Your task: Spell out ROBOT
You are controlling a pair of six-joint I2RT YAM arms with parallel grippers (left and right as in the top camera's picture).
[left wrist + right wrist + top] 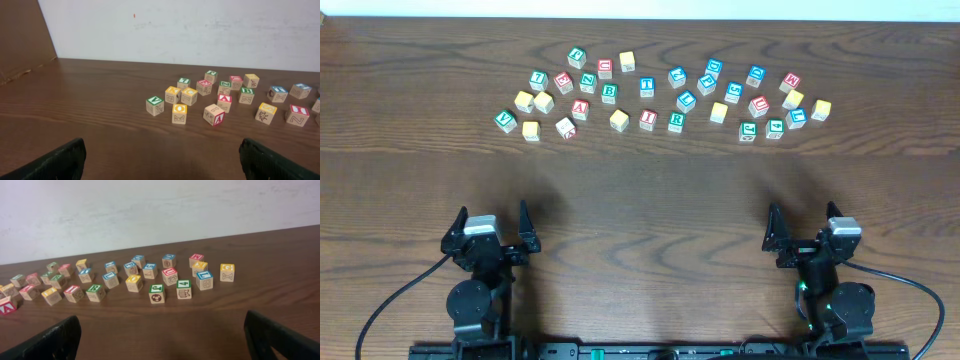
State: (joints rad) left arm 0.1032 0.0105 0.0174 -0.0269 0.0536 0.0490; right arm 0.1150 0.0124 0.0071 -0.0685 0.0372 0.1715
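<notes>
Many small wooden letter blocks [648, 90] with red, green, blue and yellow faces lie scattered in a loose band across the far half of the dark wooden table [640, 210]. A green R block [676, 122] and a green B block [609, 93] show in the overhead view. The blocks also show in the left wrist view [218, 102] and in the right wrist view [135, 277]. My left gripper [493, 228] is open and empty near the front left. My right gripper [807, 228] is open and empty near the front right. Both are far from the blocks.
A white wall [200, 25] runs behind the table's far edge. A brown panel [22, 35] stands at the far left in the left wrist view. Black cables [390, 300] run from the grippers toward the front edge.
</notes>
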